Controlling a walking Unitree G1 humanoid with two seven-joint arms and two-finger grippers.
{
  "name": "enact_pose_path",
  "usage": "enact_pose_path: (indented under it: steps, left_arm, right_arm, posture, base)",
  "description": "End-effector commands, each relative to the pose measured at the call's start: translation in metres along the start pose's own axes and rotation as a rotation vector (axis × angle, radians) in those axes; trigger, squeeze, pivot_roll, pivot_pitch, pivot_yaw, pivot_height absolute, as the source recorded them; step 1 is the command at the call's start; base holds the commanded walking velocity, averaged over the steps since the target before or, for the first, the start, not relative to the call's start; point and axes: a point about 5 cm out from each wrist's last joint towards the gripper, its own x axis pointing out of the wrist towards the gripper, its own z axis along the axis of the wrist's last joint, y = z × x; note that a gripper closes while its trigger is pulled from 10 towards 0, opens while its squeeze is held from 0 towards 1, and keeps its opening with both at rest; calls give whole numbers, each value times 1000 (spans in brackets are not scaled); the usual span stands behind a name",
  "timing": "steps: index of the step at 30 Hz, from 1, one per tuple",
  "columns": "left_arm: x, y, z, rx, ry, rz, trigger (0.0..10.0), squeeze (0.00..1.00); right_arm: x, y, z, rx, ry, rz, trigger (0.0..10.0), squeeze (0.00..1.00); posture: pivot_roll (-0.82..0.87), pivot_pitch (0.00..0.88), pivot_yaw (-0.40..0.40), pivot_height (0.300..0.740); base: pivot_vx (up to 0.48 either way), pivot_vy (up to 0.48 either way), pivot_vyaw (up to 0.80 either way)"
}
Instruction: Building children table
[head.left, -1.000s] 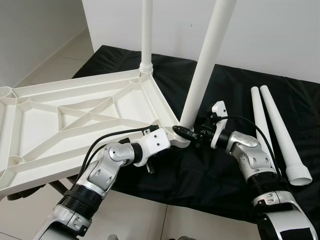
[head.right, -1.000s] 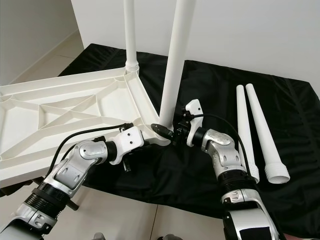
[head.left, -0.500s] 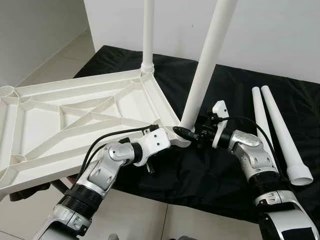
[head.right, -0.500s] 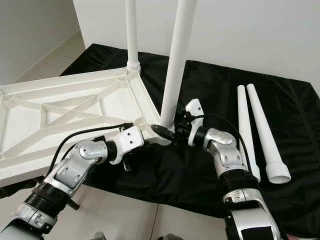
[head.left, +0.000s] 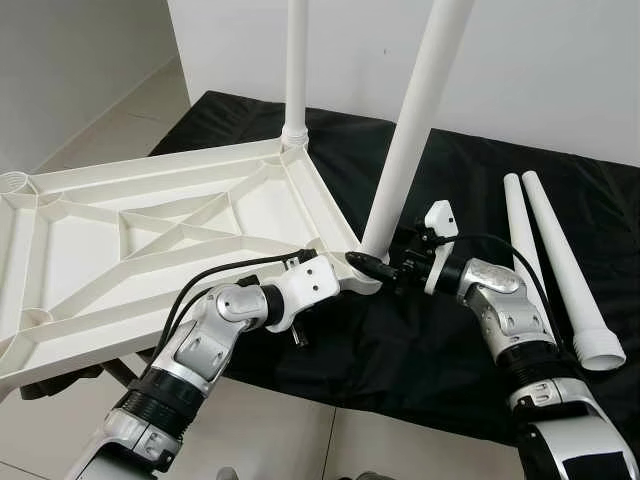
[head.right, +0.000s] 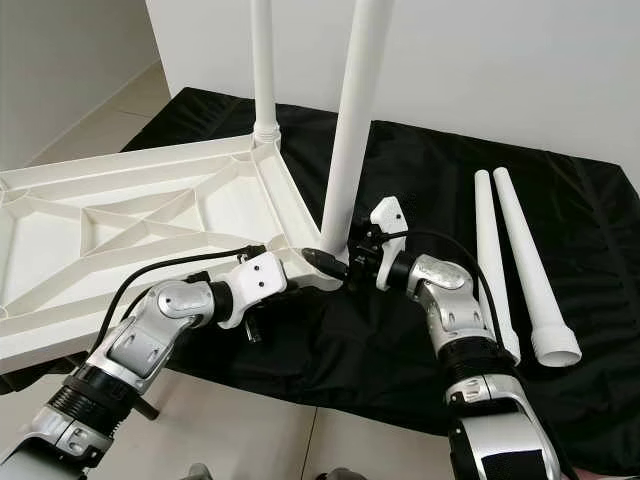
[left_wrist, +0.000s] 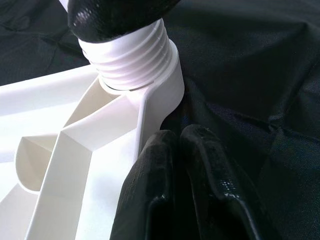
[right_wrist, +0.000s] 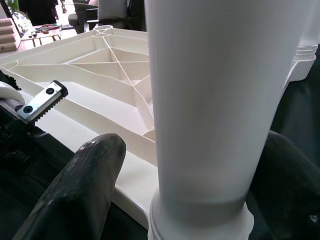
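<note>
- Left eye view: an upturned white table top (head.left: 150, 235) lies ribbed side up, partly on a black cloth (head.left: 420, 340) and partly hanging past the cloth's near edge. A far leg (head.left: 293, 70) stands upright in the far corner of the table top. A near leg (head.left: 410, 130) rises, leaning a little, from the corner socket nearest the robot. The right gripper (head.left: 385, 268) sits at the base of the near leg, its black fingers one on each side of it. The left gripper (head.left: 345, 283) is beside the same corner of the table top, just beside the right gripper
- Right eye view: two loose legs (head.right: 510, 260) lie side by side on the black cloth, well apart from the table top, beyond the right arm
- Left wrist view: the left gripper's fingers (left_wrist: 200, 165) are pressed together with nothing between them, their tips against the outer wall of the corner socket (left_wrist: 155, 95). The ridged thread (left_wrist: 130, 60) of the near leg sits in that socket, part of it showing above the rim, and a black finger of the right gripper covers the leg just above the thread
- Right wrist view: the near leg (right_wrist: 220, 100) stands between the right gripper's fingers (right_wrist: 85, 185); they are spread around the leg, close on either side, but whether they press on it cannot be told
</note>
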Motion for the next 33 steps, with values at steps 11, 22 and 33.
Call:
enact_pose_path:
  steps: [11,22,33]
  left_arm:
    - [-1,-3,1,1,0,-16,10000,0]
    - [-1,-3,2,2,-4,-17,10000,0]
    - [0,-4,3,3,-5,-23,10000,0]
  right_arm:
    - [4,-8,2,-11,-16,-5,10000,0]
    - [7,-6,1,-5,-25,-4,10000,0]
    - [4,-7,-2,2,-29,-9,667,0]
  posture:
    - [-23,47,-12,740]
    - [-23,47,-11,740]
    - [-29,44,-9,740]
  base:
    - [0,0,0]
    - [0,0,0]
    - [0,0,0]
